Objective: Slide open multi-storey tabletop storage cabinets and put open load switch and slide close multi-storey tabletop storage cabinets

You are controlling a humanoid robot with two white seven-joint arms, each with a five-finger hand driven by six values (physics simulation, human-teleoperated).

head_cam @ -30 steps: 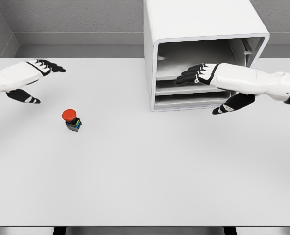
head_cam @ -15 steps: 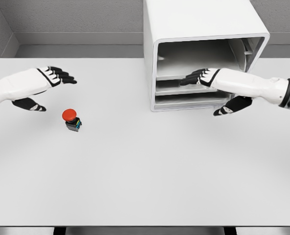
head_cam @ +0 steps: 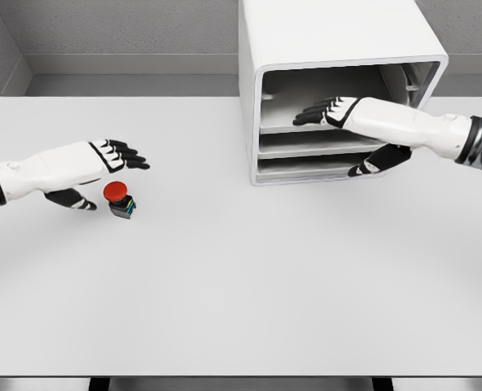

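1. At about nine o'clock on the table (head_cam: 241,293), the left hand (head_cam: 102,163) has slid in toward the load switch (head_cam: 120,199) over the last second. It began well out at the left edge and now hovers just beside the red button. Its fingers are stretched flat over the top of the switch and its thumb hangs low at the switch's left, so the hand is open and holds nothing.

2. The load switch itself has not budged. It sits upright on the table, red cap up, well apart from the cabinet.

3. Over at one o'clock, the right hand (head_cam: 339,122) has lifted a little and pushed deeper toward the cabinet (head_cam: 339,49). Its fingers (head_cam: 310,114) now reach flat into the open upper bay above the top drawer, and its thumb (head_cam: 370,165) points down near the lowest drawer's front. It too is open, with nothing gripped.

4. The drawers (head_cam: 322,151) look pushed in, their fronts roughly level with the cabinet's face, so I'd say the opening step is not yet done.

5. My reading is that both arms are closing in together. The left looks about ready to pinch the switch, and the right is hunting for a drawer edge to pull.

6. The risk is that the left hand's flat fingers nudge the button aside before the thumb comes round.
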